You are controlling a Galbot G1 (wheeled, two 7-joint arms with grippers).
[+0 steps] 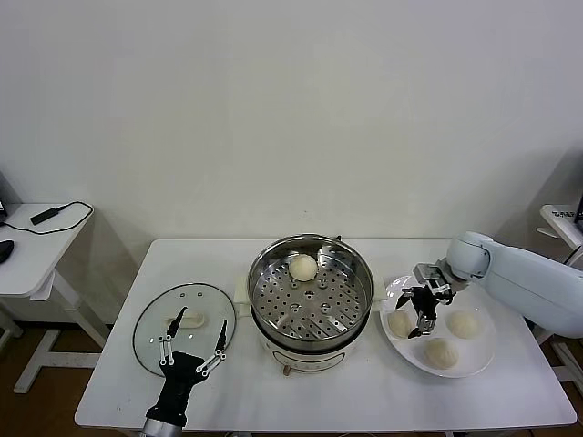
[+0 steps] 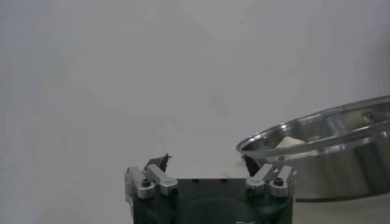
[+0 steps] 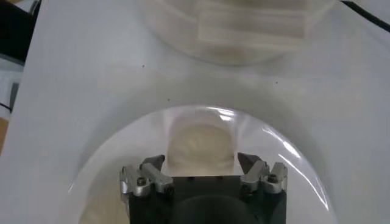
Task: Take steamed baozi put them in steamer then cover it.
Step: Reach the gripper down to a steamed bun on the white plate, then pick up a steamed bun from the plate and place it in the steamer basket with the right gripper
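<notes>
Your right hand (image 1: 422, 314) is down over the white plate (image 1: 481, 351), its two fingers standing apart on either side of the bun (image 1: 400, 322) that sits at about nine o'clock on that plate; in the right wrist view the fingertips (image 3: 157, 162) flank that bun (image 3: 200, 148) with a little room on each side, so the hand is fully open around it and you cannot yet call it a grip. Out from there, two more buns lie on the same plate, one (image 1: 464, 324) at about two o'clock and one (image 1: 442, 353) at about six o'clock, each apart from the others. At nine o'clock from the plate, just beside it on the white table (image 1: 364, 401), stands the steel steamer pot (image 1: 311, 293), uncovered, with its holed tray showing and one bun (image 1: 303, 267) lying on the tray near the far rim, at about eleven o'clock. Your left hand (image 1: 194, 340) is at the near left of the table, fingers spread wide and holding nothing, poised above the near edge of the glass lid (image 1: 184, 326), which lies flat on the table at nine o'clock from the pot with its white handle up. In the left wrist view that hand (image 2: 207, 161) is likewise wide open, and the pot's rim (image 2: 317, 131) shows beyond it with the bun (image 2: 290, 142) peeking over.
</notes>
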